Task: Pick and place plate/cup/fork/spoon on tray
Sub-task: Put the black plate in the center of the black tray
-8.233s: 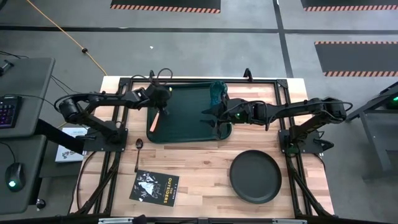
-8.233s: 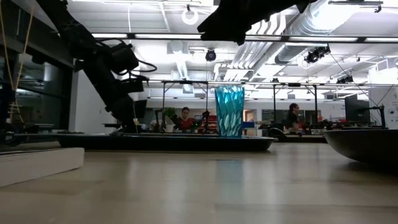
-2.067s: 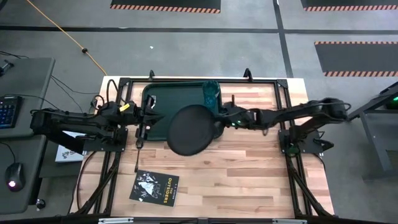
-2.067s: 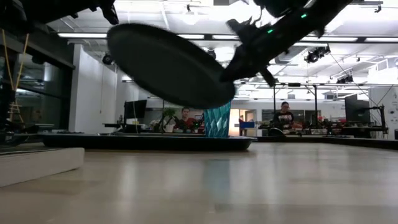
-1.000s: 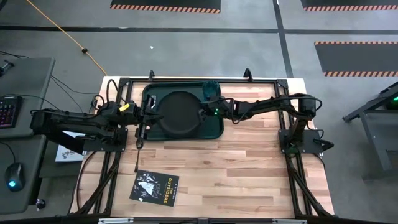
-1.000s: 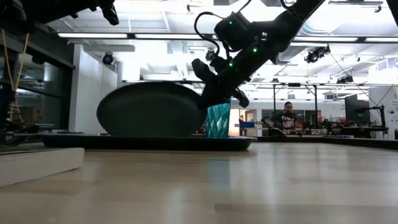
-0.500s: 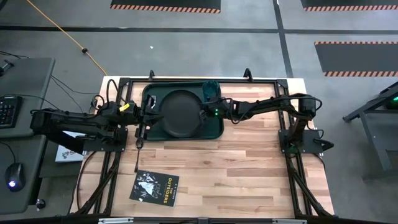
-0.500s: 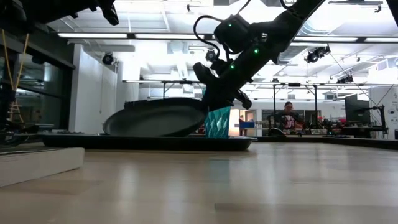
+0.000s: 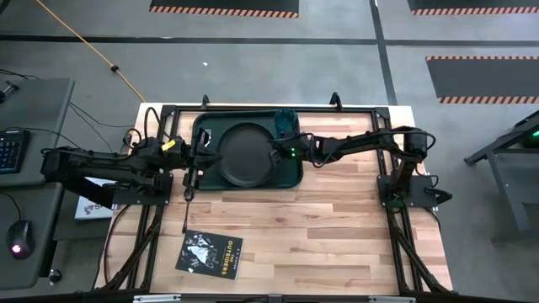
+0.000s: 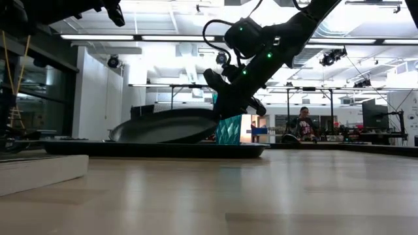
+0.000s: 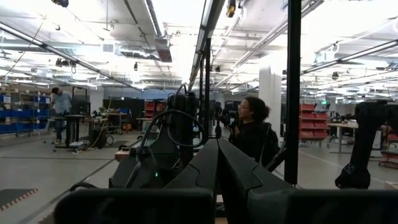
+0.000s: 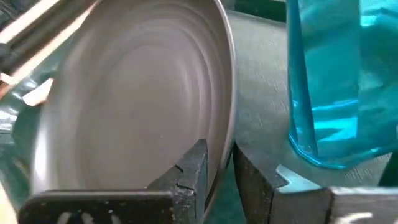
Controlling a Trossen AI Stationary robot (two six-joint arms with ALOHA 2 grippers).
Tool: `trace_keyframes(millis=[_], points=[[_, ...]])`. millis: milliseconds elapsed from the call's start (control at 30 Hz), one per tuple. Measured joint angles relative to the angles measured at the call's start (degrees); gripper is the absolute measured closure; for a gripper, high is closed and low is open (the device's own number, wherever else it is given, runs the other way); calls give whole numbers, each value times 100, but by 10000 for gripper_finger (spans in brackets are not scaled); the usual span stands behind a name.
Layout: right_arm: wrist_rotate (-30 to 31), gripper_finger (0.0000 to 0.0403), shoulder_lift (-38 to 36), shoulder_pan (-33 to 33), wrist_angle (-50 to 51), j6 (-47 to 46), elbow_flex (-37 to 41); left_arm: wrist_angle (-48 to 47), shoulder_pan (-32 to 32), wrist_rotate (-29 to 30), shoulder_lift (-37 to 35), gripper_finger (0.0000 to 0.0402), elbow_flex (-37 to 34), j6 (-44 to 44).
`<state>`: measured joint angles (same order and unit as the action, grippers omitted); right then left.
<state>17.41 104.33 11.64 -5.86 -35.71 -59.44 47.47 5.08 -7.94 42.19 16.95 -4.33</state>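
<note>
The black plate (image 9: 244, 154) is tilted in the green tray (image 9: 202, 126), its left edge down on the tray floor and its right rim raised (image 10: 166, 127). My right gripper (image 9: 274, 154) is part open around that right rim, also in the low view (image 10: 222, 108). The teal cup (image 9: 284, 123) stands upright in the tray's far right corner, just behind the gripper (image 12: 329, 81). The spoon (image 9: 186, 206) lies on the table near the tray's near left corner. My left gripper (image 9: 200, 156) hovers shut and empty at the tray's left edge (image 11: 217, 155). I cannot make out the fork. My right gripper (image 12: 217, 152) straddles the plate's right rim (image 12: 222, 130), one finger over the plate's inner face and one on its outer side. The fingers come from the table's right, slanting down. The plate tilts, its right rim lifted and its left edge (image 10: 116, 137) on the tray.
A black square booklet (image 9: 209, 252) lies near the table's front left. White papers (image 9: 93, 206) lie off the table's left side. People show in the room behind (image 10: 302, 124). Bare wood spreads over the table's right and near parts (image 9: 337, 236).
My right gripper has gone down toward the tray, now part open around the plate's rim. The plate has gone from flat on the table to a tilt in the tray, its left edge down on the tray.
</note>
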Motion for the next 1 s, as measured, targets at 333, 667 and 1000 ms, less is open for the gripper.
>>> trace_keyframes(millis=[333,667,1000], points=[[16,335,398,0,-123,-141,2,0,2,0,-1,401,0,-1],[39,335,411,2,-130,-137,2,-1,2,0,-2,402,0,-3],[-1,335,411,108,-132,-28,2,-1,2,0,-2,401,0,-6]])
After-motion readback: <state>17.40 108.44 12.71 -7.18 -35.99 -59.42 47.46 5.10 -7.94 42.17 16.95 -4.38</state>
